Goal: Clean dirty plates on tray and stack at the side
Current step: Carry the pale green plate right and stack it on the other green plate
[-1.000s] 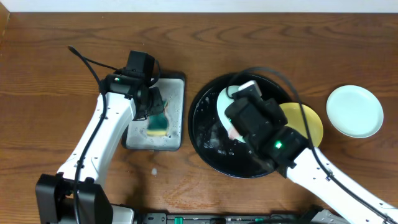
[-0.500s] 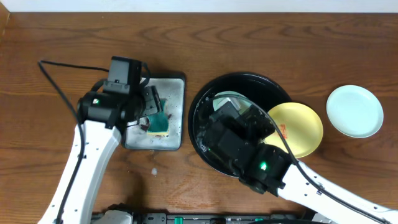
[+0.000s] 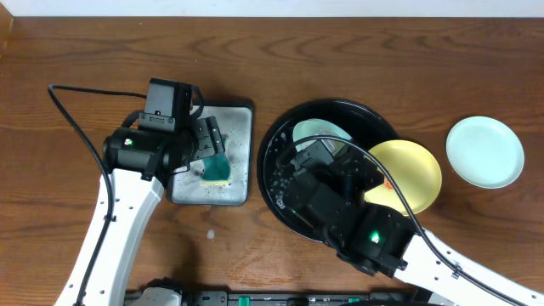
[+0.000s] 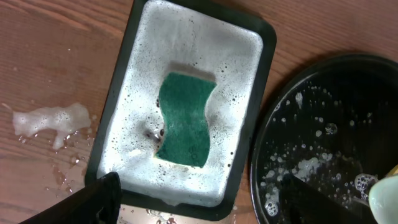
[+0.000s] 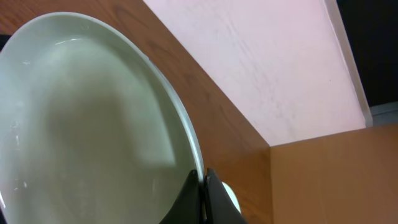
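Above wooden table (image 3: 382, 59), right tool (image 5: 202, 196) pinches mint plate (image 5: 93, 112), apparently tilted.

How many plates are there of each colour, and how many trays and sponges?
Mint-blue plates: 2
Yellow plate: 1
Black tray: 1
Silvery tray: 1
Sponge: 1
Total: 6

No legible text, label, brand, number or sign appears in any view. The small red mark (image 3: 388, 181) on the pale yellow round plate (image 3: 416, 170) is too small to read.
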